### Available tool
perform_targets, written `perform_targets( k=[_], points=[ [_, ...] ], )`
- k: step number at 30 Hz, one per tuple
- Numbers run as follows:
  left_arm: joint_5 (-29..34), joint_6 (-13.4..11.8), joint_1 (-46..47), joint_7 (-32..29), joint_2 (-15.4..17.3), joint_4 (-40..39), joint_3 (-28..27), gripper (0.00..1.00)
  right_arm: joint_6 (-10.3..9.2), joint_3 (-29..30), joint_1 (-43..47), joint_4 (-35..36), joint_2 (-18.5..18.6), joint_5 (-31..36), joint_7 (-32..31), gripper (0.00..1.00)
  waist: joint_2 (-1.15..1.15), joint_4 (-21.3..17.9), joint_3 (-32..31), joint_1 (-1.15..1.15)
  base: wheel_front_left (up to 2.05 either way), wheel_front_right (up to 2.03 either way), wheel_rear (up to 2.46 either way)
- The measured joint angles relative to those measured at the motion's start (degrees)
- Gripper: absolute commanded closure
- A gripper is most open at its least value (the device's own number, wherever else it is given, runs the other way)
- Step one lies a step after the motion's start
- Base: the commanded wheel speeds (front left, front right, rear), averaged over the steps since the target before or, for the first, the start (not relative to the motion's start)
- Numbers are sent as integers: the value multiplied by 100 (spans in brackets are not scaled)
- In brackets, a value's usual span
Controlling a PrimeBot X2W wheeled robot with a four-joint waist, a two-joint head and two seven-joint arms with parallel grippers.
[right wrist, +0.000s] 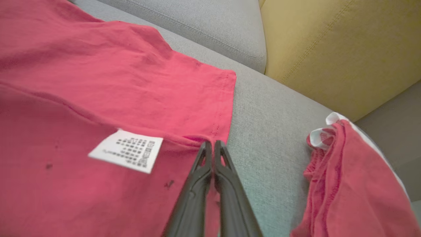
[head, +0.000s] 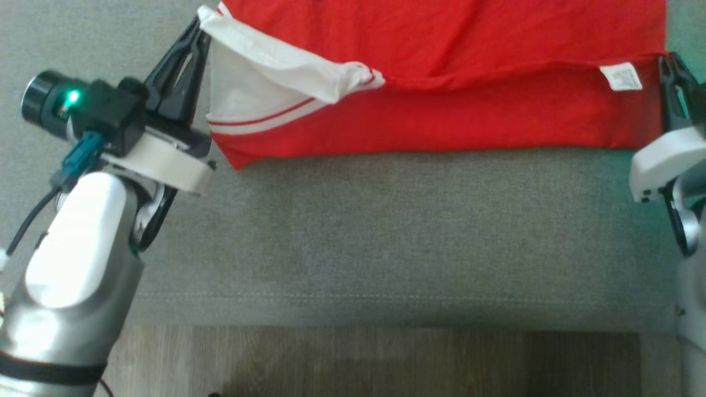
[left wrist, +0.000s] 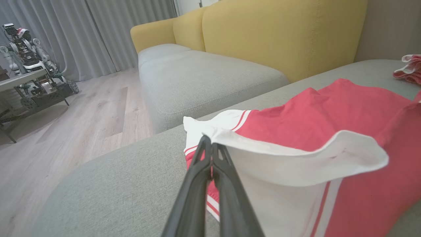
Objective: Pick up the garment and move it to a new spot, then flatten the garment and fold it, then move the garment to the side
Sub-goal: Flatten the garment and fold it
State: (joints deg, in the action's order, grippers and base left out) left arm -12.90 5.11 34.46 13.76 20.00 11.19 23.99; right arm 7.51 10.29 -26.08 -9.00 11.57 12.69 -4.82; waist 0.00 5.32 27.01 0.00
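Head view showed the garment [head: 441,55] spread on the sofa [head: 386,220] between left pincer [head: 199,25], clamped on its white sleeve edge, and right pincer [head: 666,59], clamped on its red hem; light, limp cloth, probably best held by corners

From the head we look straight down on the grey sofa seat [head: 386,231], with its front edge and the wooden floor [head: 386,358] low in view. Our left wrist camera sits low and close by the white sleeve [left wrist: 296,164] of the red garment [head: 441,55], facing along the seat toward the yellow backrest [left wrist: 279,33]. Our right wrist camera looks down closely at the hem and shares the label [right wrist: 126,149] with the head view.
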Motion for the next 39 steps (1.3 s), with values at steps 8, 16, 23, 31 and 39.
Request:
perform_targets(
  k=[8, 16, 23, 31, 39],
  points=[
    [-116, 129, 212, 81, -264, 275, -59, 0, 0, 137, -193, -130, -237, 111, 612, 0, 0, -97, 124, 1, 0, 0, 0],
    [-450, -58, -1223, 94, -591, -254, -506, 0, 0, 482, 362, 314, -604, 132, 1126, 0, 0, -164, -46, 0, 0, 0, 0],
    [-593, -5, -1919, 93, -824, 242, -408, 0, 0, 626, 699, 249, -783, 75, 1312, 0, 0, -166, -182, 0, 0, 0, 0],
    [-592, -40, -1505, -120, -828, 1261, -370, 0, 0, 598, 698, 4, -815, 22, 1393, 0, 0, -259, -266, 0, 0, 0, 0],
    [-683, 78, -1201, -255, -822, 1658, -216, 100, 0, 547, 675, -431, -831, -200, 1284, 0, 0, -286, -342, 0, 0, 0, 0]
  ],
)
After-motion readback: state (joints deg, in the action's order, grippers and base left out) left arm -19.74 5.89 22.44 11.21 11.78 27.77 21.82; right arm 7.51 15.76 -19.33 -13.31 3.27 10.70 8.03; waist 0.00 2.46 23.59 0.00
